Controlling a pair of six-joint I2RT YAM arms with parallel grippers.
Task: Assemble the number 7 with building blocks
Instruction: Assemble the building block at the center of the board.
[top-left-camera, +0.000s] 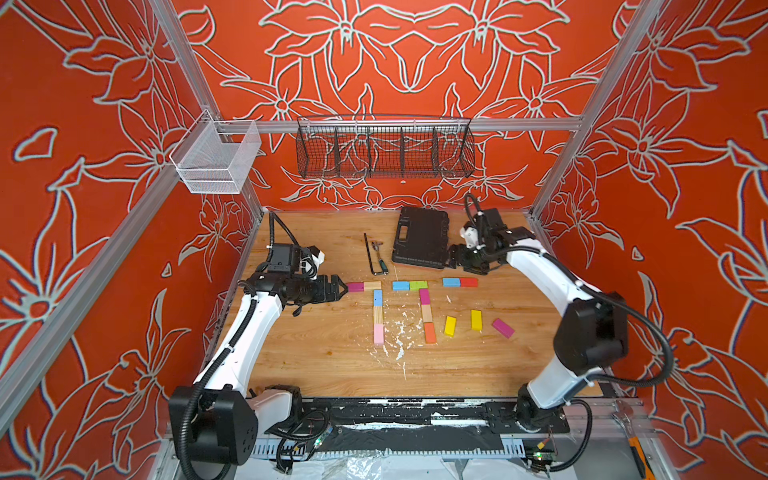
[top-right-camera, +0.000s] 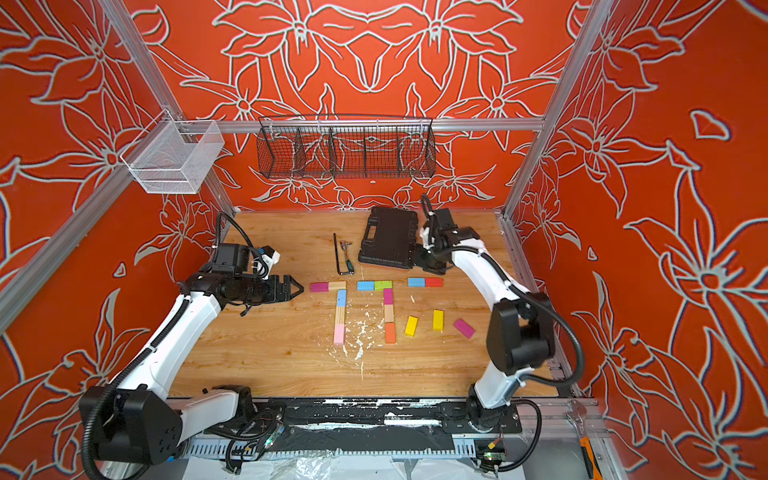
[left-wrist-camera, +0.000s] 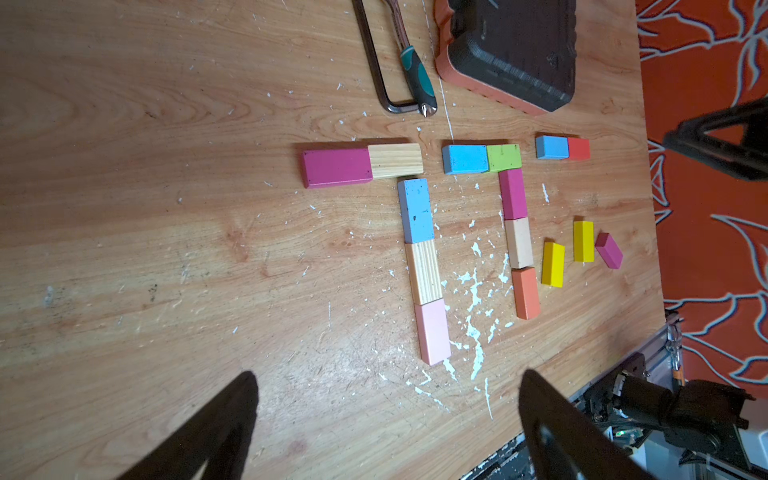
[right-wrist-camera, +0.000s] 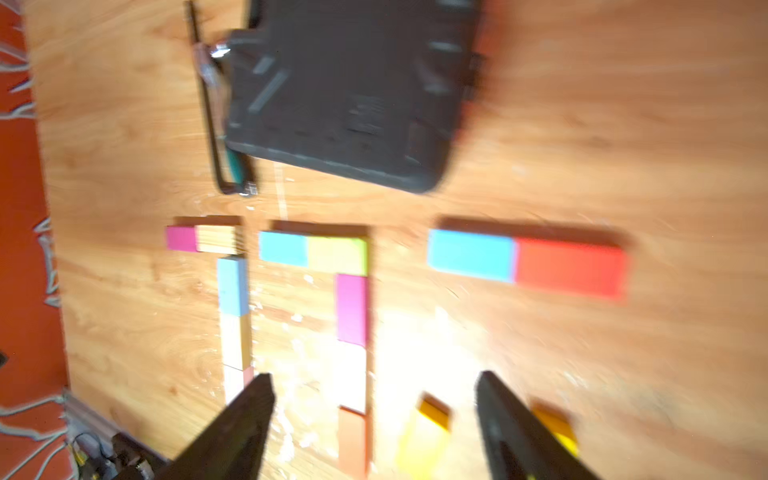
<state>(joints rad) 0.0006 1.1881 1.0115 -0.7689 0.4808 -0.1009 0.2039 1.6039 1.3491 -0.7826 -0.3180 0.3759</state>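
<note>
Two flat figures of the number 7 lie mid-table: one starts at a magenta block (top-left-camera: 355, 286) and ends at a pink one (top-left-camera: 378, 334), the other runs from a blue block (top-left-camera: 400, 285) down to an orange one (top-left-camera: 430, 333). Right of them a blue block (top-left-camera: 451, 282) and a red block (top-left-camera: 468, 282) sit end to end. Two yellow blocks (top-left-camera: 450, 325) (top-left-camera: 476, 320) and a magenta block (top-left-camera: 503, 328) lie loose. My left gripper (top-left-camera: 343, 288) (left-wrist-camera: 388, 376) is open and empty, left of the first figure. My right gripper (top-left-camera: 455, 259) (right-wrist-camera: 374, 380) is open and empty, above the blue-red pair.
A black case (top-left-camera: 420, 243) lies at the back, touching distance from the right gripper. A black hex key (top-left-camera: 370, 253) and a small green-handled tool (top-left-camera: 383, 268) lie left of it. A wire basket (top-left-camera: 384, 151) and a white mesh bin (top-left-camera: 216, 162) hang on the rails.
</note>
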